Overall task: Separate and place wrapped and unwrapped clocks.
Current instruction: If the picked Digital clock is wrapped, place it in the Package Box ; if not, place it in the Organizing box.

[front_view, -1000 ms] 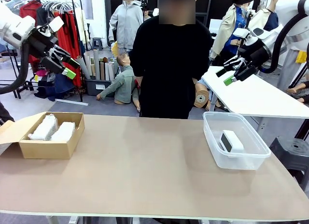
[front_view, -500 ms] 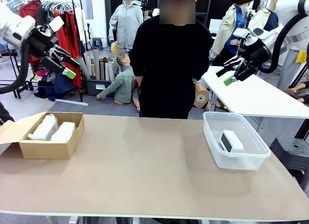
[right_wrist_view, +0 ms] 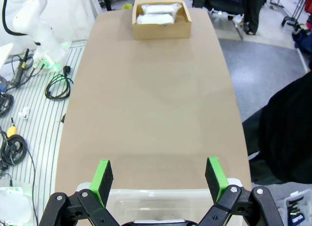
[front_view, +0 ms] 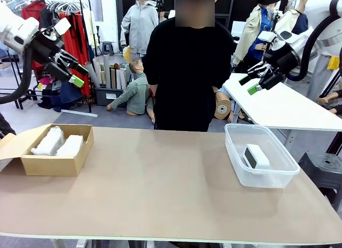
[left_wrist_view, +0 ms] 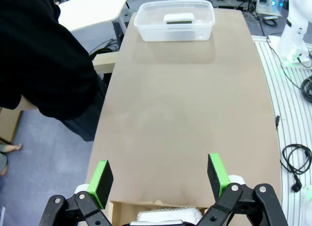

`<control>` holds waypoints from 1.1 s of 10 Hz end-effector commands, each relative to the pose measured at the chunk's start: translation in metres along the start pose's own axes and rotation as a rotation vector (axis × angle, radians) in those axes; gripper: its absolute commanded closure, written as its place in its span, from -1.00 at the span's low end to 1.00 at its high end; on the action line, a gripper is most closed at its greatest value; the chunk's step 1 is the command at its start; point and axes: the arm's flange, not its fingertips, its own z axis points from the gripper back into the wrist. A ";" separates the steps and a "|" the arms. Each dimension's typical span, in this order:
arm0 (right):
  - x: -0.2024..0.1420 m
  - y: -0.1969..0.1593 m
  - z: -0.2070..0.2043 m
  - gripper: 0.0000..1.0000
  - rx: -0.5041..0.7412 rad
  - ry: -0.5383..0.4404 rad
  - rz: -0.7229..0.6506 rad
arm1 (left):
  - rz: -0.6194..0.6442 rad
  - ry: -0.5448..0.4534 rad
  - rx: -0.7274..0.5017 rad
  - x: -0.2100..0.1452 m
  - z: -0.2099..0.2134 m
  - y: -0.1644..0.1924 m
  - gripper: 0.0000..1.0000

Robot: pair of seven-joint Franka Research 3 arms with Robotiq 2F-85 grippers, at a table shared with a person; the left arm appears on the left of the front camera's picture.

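A long tan counter (front_view: 160, 189) spans the front view, with a person in black (front_view: 189, 71) standing at its far edge. On the counter's left end sits an open cardboard box (front_view: 53, 160) holding two wrapped clocks (front_view: 57, 142) side by side. Near the right end, well apart from the box, stands a clear plastic tub (front_view: 260, 176) with the bare white clock (front_view: 256, 156) lying inside it. The left gripper (front_view: 75, 74) hangs high above the box, jaws spread wide and holding nothing. The right gripper (front_view: 251, 83) hangs high above the tub, likewise wide apart and empty. In the left wrist view the green pads (left_wrist_view: 103, 177) frame bare counter.
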 end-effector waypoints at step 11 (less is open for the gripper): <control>0.001 0.002 0.001 -1.00 0.001 0.001 0.002 | -0.003 0.002 0.002 0.001 0.001 -0.001 -1.00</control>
